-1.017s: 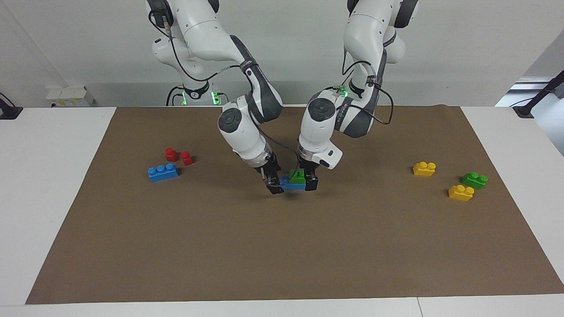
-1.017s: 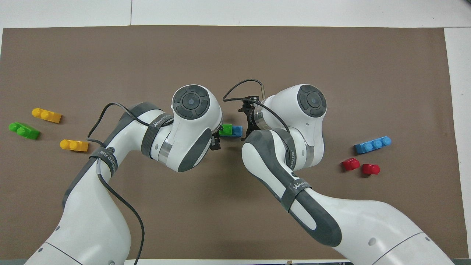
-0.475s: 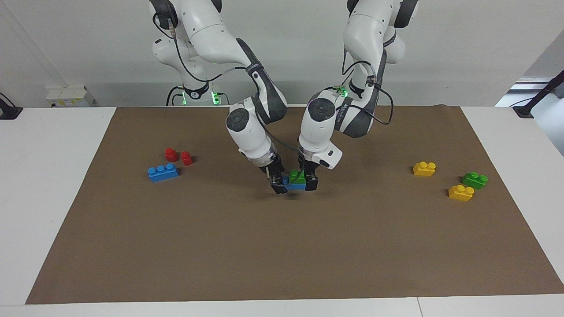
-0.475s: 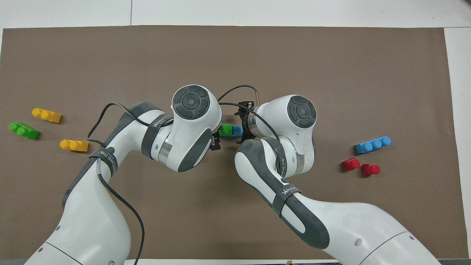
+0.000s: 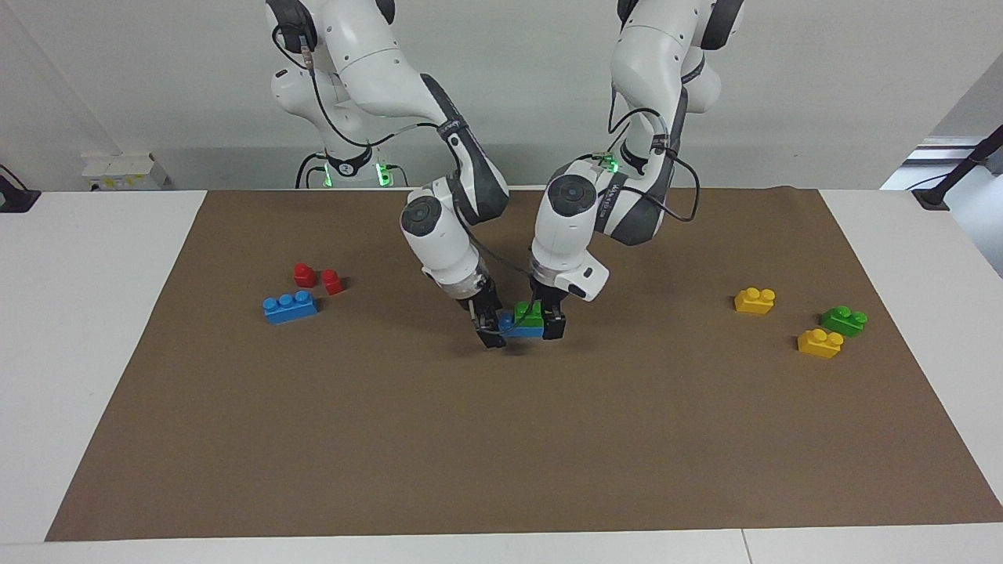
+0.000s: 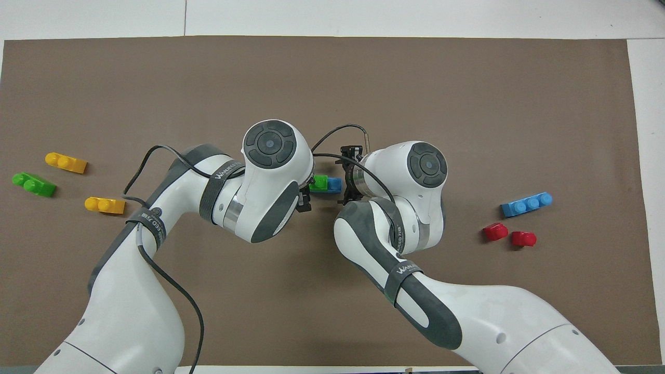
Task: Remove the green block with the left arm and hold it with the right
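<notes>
since a second ago the right claw has lowered to the blue brick mid-tabletop, its fingers unclear, left claw at the green block stacked on it, unseparated.

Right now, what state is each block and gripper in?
Small green two-stud plastic block: stacked on blue brick, left gripper at it.
Blue plastic brick: under it, right gripper at its end.
Left gripper: fingers unclear.
Right gripper: fingers unclear.
Second green block: loose on mat.
</notes>
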You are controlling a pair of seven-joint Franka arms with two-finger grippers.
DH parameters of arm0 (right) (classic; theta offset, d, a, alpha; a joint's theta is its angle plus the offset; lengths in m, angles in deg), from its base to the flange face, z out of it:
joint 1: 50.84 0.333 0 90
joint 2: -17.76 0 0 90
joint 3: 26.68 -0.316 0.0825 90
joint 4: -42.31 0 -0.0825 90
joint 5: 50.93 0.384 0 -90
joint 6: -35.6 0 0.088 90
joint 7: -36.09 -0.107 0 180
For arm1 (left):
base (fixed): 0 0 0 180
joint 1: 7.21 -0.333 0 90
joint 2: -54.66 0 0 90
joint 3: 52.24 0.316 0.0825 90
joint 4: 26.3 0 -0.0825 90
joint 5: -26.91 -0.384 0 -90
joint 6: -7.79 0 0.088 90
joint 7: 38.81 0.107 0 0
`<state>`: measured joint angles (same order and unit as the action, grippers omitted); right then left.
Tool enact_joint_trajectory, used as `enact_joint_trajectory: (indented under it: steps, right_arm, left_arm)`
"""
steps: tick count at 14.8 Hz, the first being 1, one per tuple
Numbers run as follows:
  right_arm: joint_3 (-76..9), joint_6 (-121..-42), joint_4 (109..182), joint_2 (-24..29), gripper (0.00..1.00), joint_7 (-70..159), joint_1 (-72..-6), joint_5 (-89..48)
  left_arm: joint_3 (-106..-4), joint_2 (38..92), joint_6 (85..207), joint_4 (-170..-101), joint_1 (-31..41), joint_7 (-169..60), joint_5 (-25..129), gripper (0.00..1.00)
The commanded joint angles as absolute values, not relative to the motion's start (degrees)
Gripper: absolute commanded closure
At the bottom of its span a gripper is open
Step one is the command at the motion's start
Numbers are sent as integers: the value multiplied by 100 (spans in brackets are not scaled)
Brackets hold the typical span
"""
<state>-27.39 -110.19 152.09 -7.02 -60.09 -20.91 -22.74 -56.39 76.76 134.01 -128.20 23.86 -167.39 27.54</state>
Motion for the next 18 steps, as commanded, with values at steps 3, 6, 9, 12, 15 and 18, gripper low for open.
enact_joint_trajectory:
  steps: [3,6,9,12,15,18]
  right_arm:
    - [-2738,-11206,15375,-650,10,-5971,-2070,-2123]
    - [-2738,-11206,15349,-650,13,-5988,-2052,-2105]
    - [-2738,-11206,15349,-641,23,-5988,-2043,-2087]
    - [-2747,-11197,15340,-641,35,-5988,-2043,-2087]
    - [-2747,-11197,15331,-641,54,-5997,-2043,-2061]
    - [-2747,-11206,15314,-650,80,-5919,-2043,-1684]
  left_arm:
    - [-5576,7637,13391,-12878,2452,-16862,2629,0]
    - [-5576,7637,13391,-12878,2452,-16862,2629,0]
    - [-5576,7646,13400,-12878,2452,-16862,2629,0]
    - [-5576,7646,13408,-12878,2452,-16862,2629,0]
    - [-5576,7646,13417,-12878,2452,-16862,2629,0]
    - [-5576,7646,13426,-12878,2452,-16862,2629,0]
